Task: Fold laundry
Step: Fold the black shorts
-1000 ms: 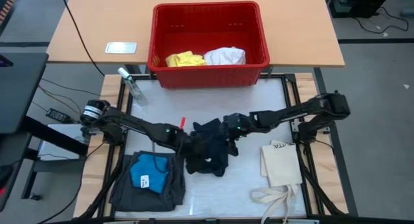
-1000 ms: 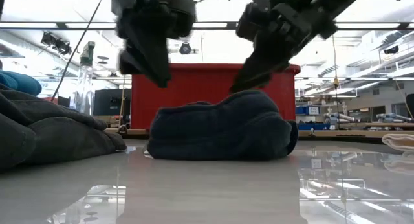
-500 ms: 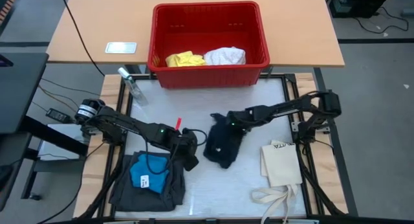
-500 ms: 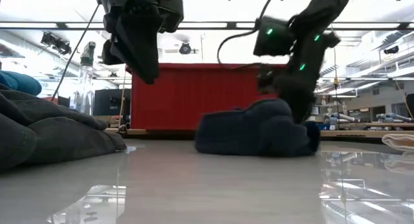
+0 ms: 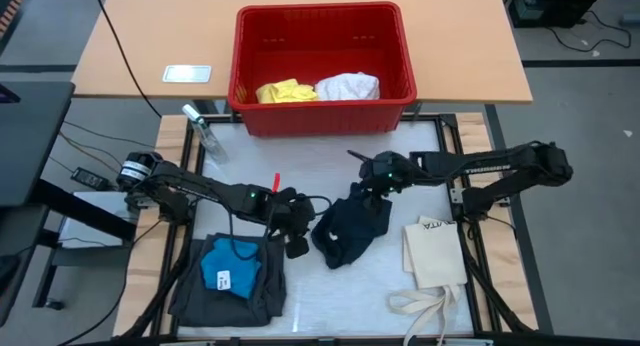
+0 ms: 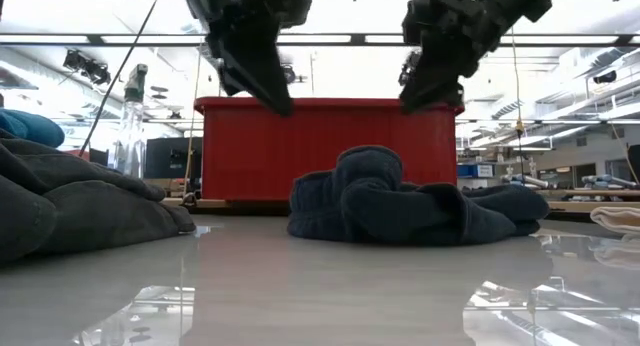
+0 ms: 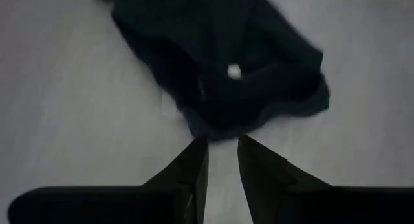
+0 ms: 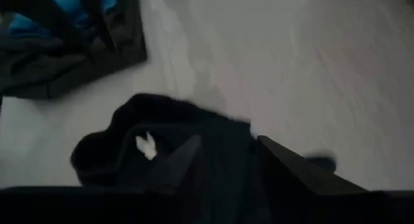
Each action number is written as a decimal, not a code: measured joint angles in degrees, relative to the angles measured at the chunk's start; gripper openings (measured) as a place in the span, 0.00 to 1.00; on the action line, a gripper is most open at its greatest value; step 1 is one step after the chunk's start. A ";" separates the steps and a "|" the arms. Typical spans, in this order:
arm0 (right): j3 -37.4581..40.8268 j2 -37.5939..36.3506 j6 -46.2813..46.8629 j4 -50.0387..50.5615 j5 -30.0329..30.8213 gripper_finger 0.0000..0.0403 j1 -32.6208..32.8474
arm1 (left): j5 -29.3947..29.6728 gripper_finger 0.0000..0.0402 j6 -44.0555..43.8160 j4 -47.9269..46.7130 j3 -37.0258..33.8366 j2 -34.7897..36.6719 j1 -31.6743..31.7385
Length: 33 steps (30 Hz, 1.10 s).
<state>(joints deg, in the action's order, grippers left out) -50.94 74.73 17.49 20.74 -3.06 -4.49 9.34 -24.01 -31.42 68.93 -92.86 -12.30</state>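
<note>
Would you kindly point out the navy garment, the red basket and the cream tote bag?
navy garment (image 5: 350,231): high view, middle of the crumpled heap.
red basket (image 5: 318,118): high view, front wall.
cream tote bag (image 5: 436,258): high view, flat body.

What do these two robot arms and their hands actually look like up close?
Both are slim, dark, jointed arms with thin black cables running along them. A small green light glows on each forearm, and the left arm has a silvery round joint near its base. The left hand and right hand each end in two dark, wedge-shaped fingers.
</note>
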 joint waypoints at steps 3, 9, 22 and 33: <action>0.00 2.91 -6.15 -2.77 -3.68 0.43 -2.19 | -1.98 0.22 2.05 7.61 -2.36 0.02 1.31; 0.04 12.43 -10.38 -7.59 -11.90 0.55 -6.06 | -6.85 0.22 -5.93 13.92 -8.06 -0.09 2.65; 0.04 23.66 -9.89 -14.63 -18.72 0.53 -10.71 | -8.33 0.22 -20.05 4.97 -9.49 -0.09 -1.57; 0.07 22.57 -0.60 -17.70 -25.58 0.03 -14.30 | -8.15 0.22 -18.46 3.17 -9.49 0.23 0.69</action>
<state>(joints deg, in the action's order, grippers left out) -50.87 97.30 16.89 3.04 -28.65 -18.79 1.19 -42.47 -28.26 59.44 -92.63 -11.60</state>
